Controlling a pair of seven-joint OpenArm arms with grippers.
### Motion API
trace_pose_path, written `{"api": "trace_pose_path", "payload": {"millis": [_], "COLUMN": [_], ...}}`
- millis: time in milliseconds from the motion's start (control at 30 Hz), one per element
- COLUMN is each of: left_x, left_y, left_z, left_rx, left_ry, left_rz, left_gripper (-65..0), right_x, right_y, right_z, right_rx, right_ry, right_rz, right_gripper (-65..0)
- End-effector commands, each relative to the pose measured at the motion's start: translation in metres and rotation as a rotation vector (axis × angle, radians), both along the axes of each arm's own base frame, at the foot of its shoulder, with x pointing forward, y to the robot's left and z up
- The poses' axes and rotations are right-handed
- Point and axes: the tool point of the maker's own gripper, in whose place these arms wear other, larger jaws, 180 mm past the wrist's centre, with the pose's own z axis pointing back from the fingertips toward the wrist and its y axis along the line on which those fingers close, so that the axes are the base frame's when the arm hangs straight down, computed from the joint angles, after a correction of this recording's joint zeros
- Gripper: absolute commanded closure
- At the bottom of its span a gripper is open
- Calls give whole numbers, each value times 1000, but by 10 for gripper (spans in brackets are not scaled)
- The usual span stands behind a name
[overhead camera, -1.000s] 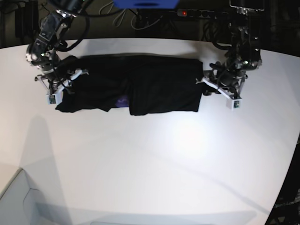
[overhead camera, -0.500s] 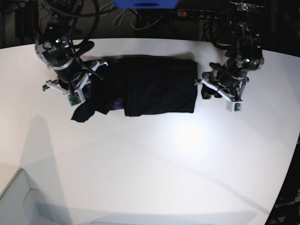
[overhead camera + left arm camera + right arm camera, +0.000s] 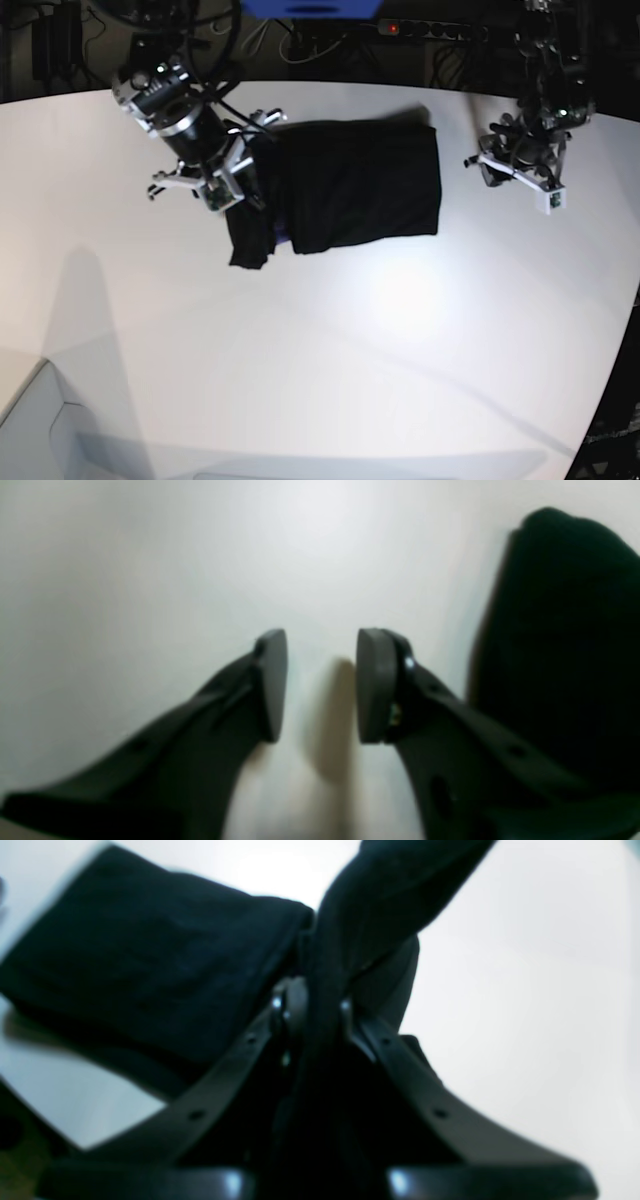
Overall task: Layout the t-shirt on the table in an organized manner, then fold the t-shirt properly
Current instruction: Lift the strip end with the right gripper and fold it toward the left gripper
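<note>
Right tool (image 3: 312, 1012) is clamped on a lifted fold of the black t-shirt (image 3: 350, 185), carrying that end over the flat part of the garment. In the base view this tool (image 3: 228, 180) sits at the shirt's left end, with a loose flap hanging below it onto the worktop (image 3: 330, 340).

The shirt lies as a folded band, long axis running from one tool toward the other, so the coming fold should travel along that axis toward the free end. That free end faces the left tool (image 3: 515, 170), which hangs just beside the cloth, apart from it, jaws parted and gripping nothing; its wrist view shows bare worktop (image 3: 150, 555) between the pads (image 3: 372, 690) and the shirt (image 3: 560, 645) off to one side.

Nothing else lies on the worktop near the shirt.
</note>
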Motion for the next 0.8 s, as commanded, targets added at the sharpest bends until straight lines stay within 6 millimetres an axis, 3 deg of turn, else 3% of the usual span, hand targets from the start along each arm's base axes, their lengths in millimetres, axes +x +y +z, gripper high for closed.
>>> {"api": "trace_pose_path", "payload": {"millis": [0, 133, 300, 567, 767], "left_x": [9, 12, 11, 6, 5], "left_y": [2, -5, -6, -16, -19], "left_z": [9, 8, 7, -13, -17], "left_rx": [-1, -25, -28, -49, -52], "left_ry": [-23, 33, 42, 104, 113], "left_rz": [-2, -23, -22, -45, -52], "left_gripper": [-165, -63, 0, 0, 0], "right_x": [4, 0, -3, -3, 21], "right_y": [13, 33, 53, 87, 104], "right_z": [19, 29, 34, 46, 20], "right_rx": [62, 111, 137, 174, 176], "right_ry": [-71, -111, -119, -147, -99], "right_rz": [24, 75, 126, 220, 265], "right_gripper": [0, 0, 0, 0, 0]}}
